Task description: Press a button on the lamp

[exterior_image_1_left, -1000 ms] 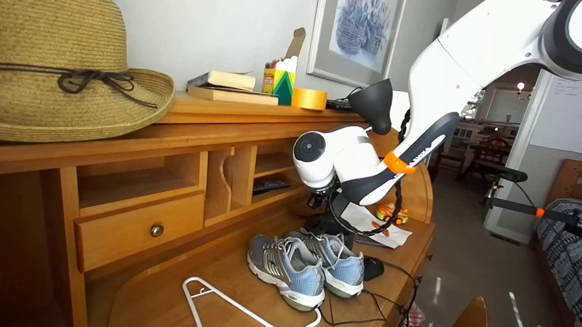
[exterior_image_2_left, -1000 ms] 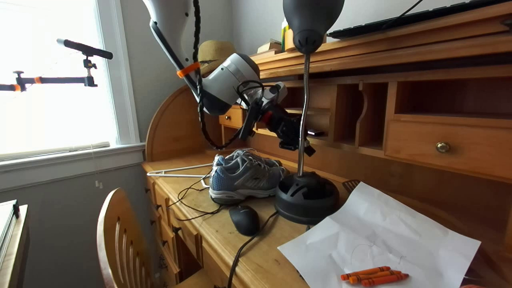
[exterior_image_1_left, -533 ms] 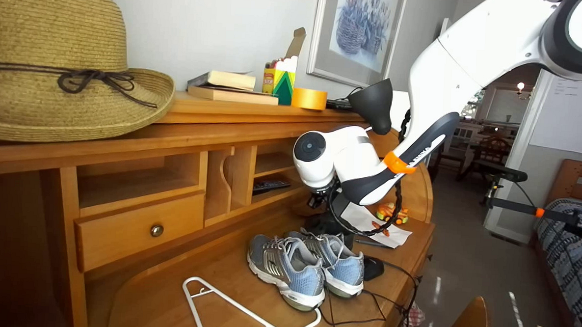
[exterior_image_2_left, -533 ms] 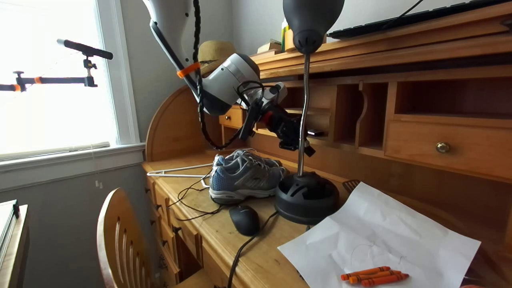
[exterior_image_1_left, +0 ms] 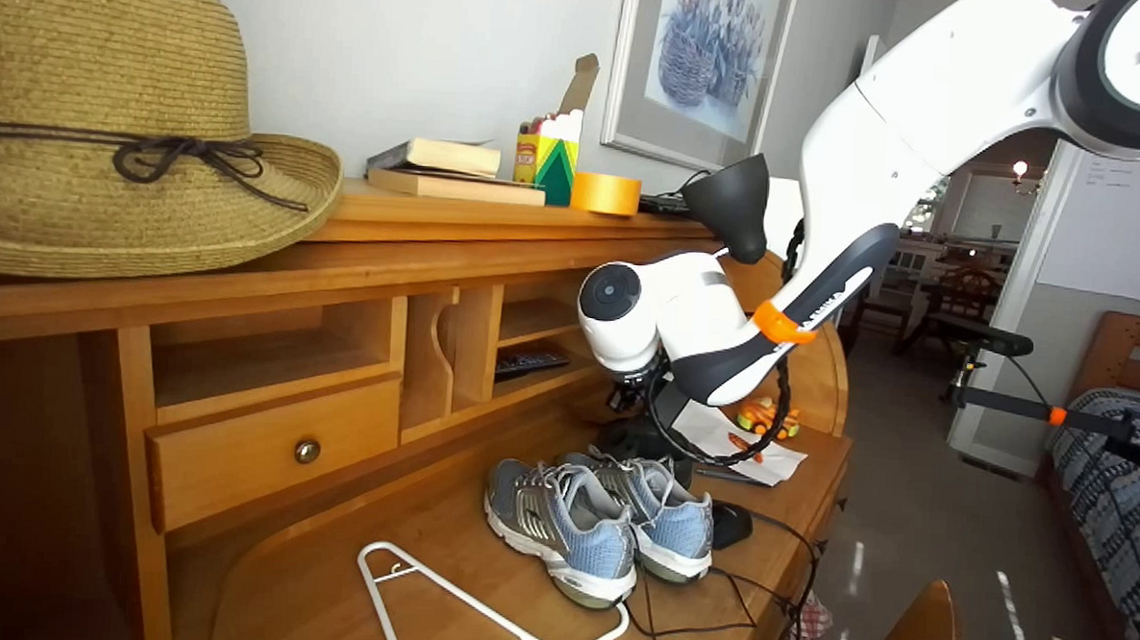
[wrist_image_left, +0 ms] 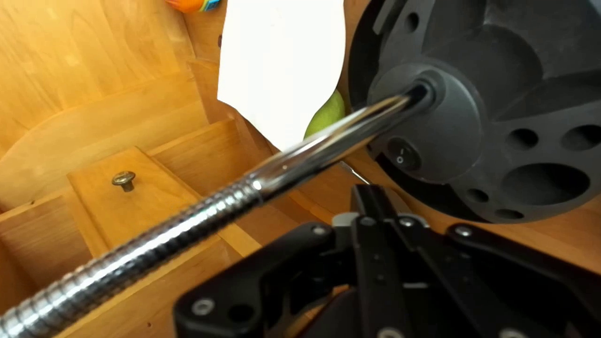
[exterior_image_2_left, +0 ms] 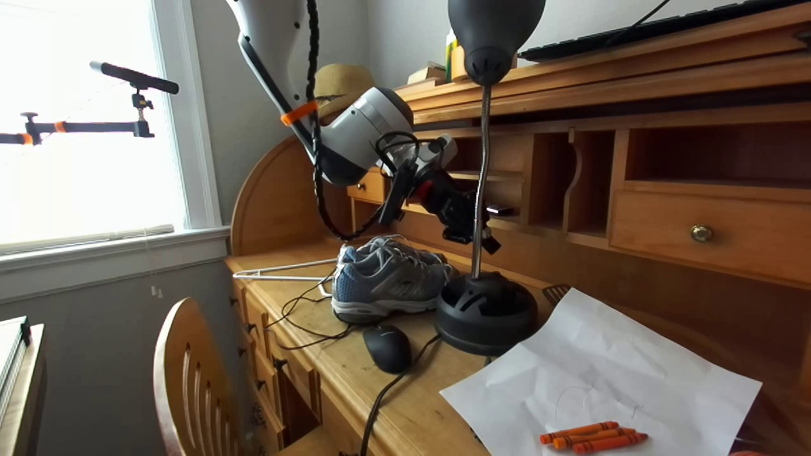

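Black lamp, silvery stem partly ribbed.

In the wrist view my pincer is cropped by the bottom edge; the top and right edges clip the lamp's base ahead. I can't tell how its switch is tipped. Up and left of the pincer, something green I can't identify sits partly behind the stem. In an exterior view that stem hides part of the pincer; the head above is cut off.
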Robot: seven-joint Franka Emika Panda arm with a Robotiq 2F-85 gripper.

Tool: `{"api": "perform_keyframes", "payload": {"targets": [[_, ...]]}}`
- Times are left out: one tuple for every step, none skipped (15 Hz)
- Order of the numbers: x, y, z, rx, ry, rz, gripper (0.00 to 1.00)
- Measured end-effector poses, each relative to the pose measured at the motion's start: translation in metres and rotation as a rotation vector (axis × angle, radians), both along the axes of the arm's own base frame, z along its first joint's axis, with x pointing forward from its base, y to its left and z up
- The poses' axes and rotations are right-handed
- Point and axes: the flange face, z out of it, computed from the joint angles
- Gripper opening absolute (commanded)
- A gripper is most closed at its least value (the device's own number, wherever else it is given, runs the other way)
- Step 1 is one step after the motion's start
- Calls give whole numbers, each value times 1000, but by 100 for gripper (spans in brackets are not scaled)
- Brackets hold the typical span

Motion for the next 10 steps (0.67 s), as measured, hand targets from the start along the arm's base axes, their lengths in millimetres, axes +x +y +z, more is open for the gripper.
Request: {"api": "perform_keyframes", "payload": {"targets": [[-1,-2,-2,1,2,-3,0],[-2,-4,-4,4,3,-6,0],[-2,-6,-7,8,3,-7,0],[-2,-7,-9,16,1,-5,0],[-3,-8,-11,25,-2,-1,0],[-3,-9,-13,34,-4,4,0],[-3,-9,-14,42,-6,8,0],[-3,-10,-16,49,-8,11,0],[-3,-11,-17,55,-10,14,0],[-3,-12,-18,60,-11,15,0]]}}
